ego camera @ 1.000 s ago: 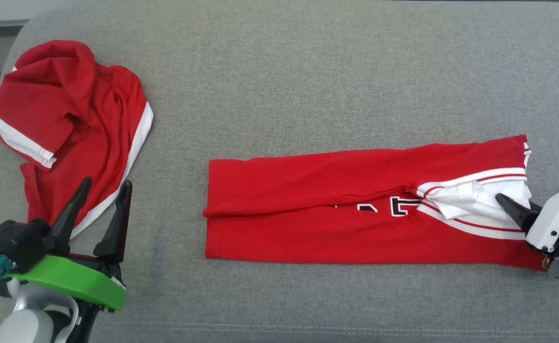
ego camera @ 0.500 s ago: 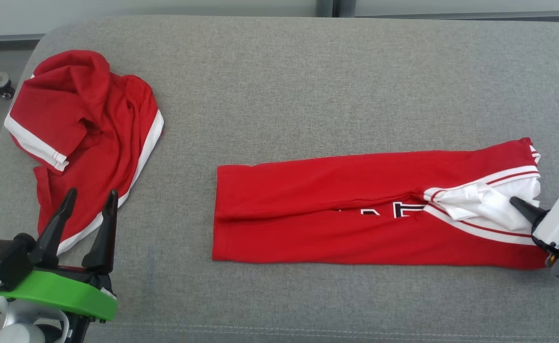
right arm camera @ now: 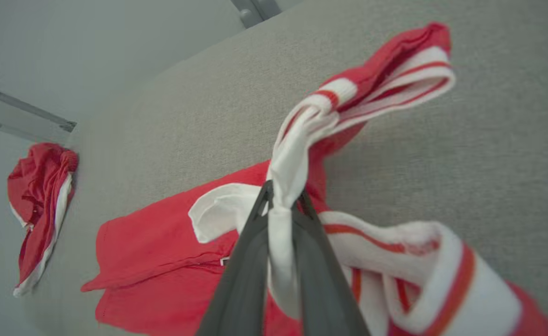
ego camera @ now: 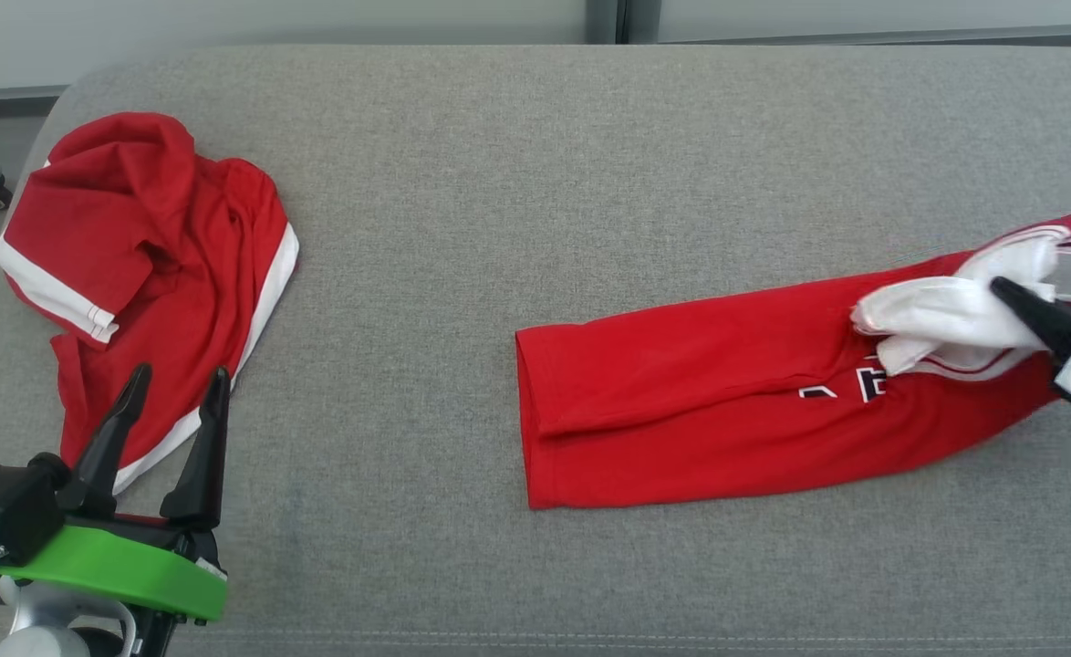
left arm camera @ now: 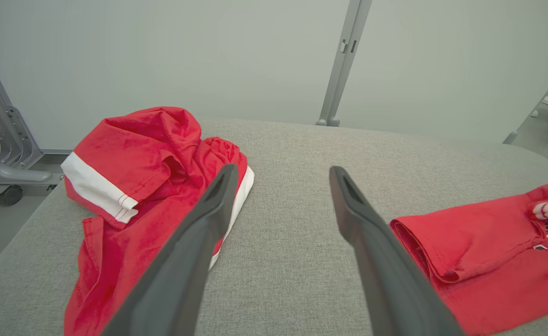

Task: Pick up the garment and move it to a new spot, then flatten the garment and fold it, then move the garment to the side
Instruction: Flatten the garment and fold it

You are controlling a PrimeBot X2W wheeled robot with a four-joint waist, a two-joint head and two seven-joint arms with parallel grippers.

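Note:
A folded red garment (ego camera: 736, 401) with white striped trim and black lettering lies lengthwise on the right part of the grey cushioned surface (ego camera: 535, 182). My right gripper (ego camera: 1010, 294) is shut on its white collar end, which is lifted and bunched; the right wrist view shows the white cloth (right arm camera: 285, 186) pinched between the two fingers. The same garment (left arm camera: 479, 252) reaches into the left wrist view at the right. At the lower left my left gripper (ego camera: 180, 383) stands open, with nothing between its fingers (left arm camera: 199, 242), just in front of a second, crumpled red garment (ego camera: 143, 265).
The crumpled red and white garment (left arm camera: 143, 186) lies at the surface's left end, near its rounded edge. A grey metal frame with a caster (left arm camera: 3, 193) stands beyond that edge, and a pale wall with a metal post (left arm camera: 344, 60) runs behind.
My right gripper has pulled the garment's collar end up and to the right, dragging the whole folded garment rightward and slanting it. The head camera shifted slightly. The left gripper holds its place.

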